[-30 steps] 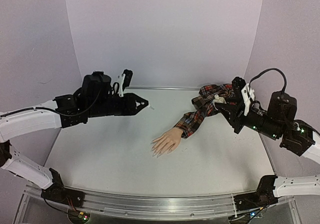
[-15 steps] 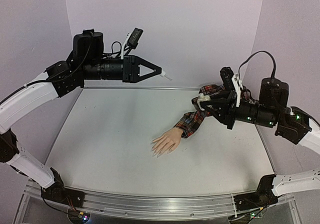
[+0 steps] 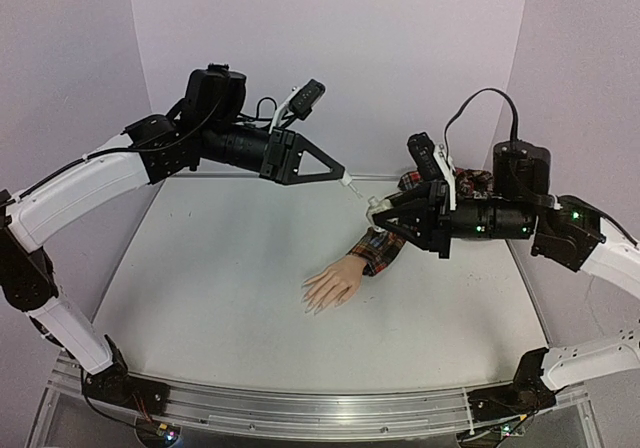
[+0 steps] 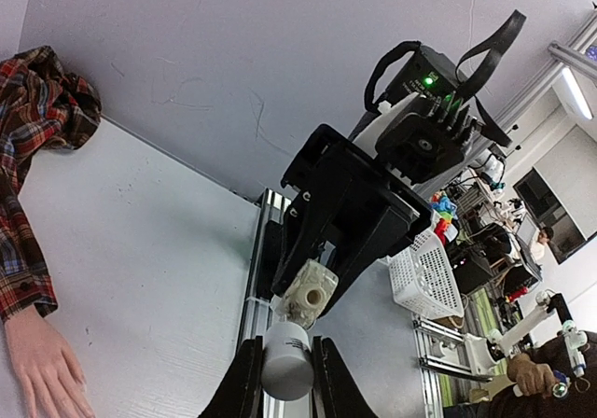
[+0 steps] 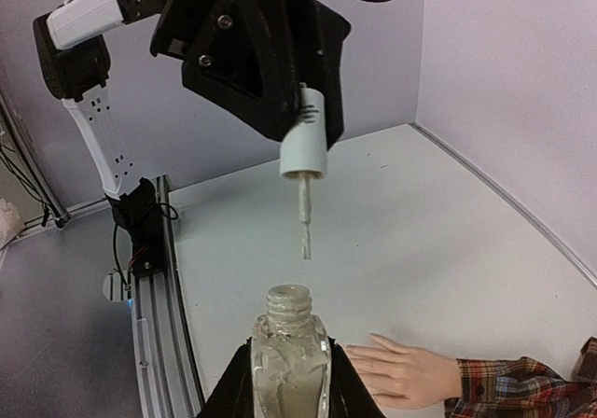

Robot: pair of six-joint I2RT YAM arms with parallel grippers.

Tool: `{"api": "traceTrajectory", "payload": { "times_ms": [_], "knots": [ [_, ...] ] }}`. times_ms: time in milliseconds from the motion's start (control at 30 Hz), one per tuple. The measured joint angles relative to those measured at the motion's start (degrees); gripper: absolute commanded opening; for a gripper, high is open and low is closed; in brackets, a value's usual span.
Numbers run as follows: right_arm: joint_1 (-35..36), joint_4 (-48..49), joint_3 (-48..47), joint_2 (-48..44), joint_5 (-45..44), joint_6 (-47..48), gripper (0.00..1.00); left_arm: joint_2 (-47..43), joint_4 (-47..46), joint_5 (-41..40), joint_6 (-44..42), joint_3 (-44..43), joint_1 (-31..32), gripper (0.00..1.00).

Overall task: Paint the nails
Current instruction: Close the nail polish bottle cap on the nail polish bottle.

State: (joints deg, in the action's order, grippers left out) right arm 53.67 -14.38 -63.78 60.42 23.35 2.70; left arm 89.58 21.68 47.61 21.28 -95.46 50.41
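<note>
The right gripper (image 5: 290, 381) is clamped on a clear bottle (image 5: 290, 343), held upright with its neck open. Close above that neck hangs a thin brush (image 5: 305, 222) under a white cap (image 5: 304, 143), which the left gripper (image 3: 343, 179) pinches tight. The nails (image 3: 314, 304) lie well below both grippers, on a mannequin hand (image 3: 338, 280) with a plaid sleeve (image 3: 385, 243). The hand rests flat on a pale table (image 3: 200, 298). Plain lilac walls (image 3: 330, 58) stand behind.

White table (image 3: 200, 298) bears a mannequin hand (image 3: 332, 286) (plaid sleeve (image 3: 381, 251)).
</note>
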Motion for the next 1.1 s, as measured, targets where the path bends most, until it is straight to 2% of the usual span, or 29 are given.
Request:
{"api": "traceTrajectory", "payload": {
  "times_ms": [1100],
  "knots": [
    [0.00,-0.42,-2.10,2.81,-0.53,0.54,0.00,0.92,1.45,2.34,-0.50,-2.03,0.00,0.00]
  ]
}}
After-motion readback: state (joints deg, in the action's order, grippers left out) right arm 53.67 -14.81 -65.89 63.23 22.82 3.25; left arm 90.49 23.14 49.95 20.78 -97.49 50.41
